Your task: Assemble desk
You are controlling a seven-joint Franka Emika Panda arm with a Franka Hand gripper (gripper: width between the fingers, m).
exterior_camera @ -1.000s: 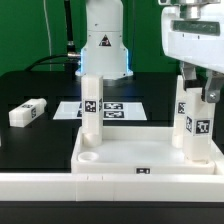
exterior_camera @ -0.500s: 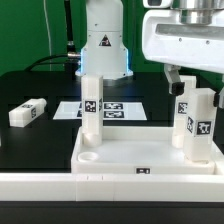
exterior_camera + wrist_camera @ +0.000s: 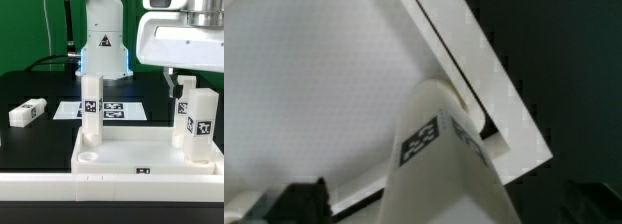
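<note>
Over the corner of the desk panel [image 3: 135, 150] on the exterior view's right, my gripper [image 3: 194, 80] hangs just above the placed leg [image 3: 200, 125], which stands upright.

Jaws wide, holding nothing. The one finger [image 3: 172, 80] visible there stands beside the leg's top with a gap; the other is hidden. Wrist view agrees: finger [image 3: 299, 198] apart from the placed leg [image 3: 446, 150], panel floor [image 3: 313, 90] beneath.

Desk: panel flat on the black table [image 3: 30, 140], rim up. Far leg [image 3: 92, 105] upright at the back corner on the exterior view's left. Near socket [image 3: 88, 157] on that side empty. Loose leg [image 3: 28, 112] on its side on the table, well apart from the panel.

Judgement: three legs stand, at least one more to fetch. The step in hand is gripping the placed leg again to screw it in further.
- Stay at the leg's top, with no sideways drift until both fingers close on it for another turn; a brush could tilt it.
- Cannot tell whether it is fully seated.
- Then cross high over the panel to the loose leg and take it near its middle so it hangs level.
</note>
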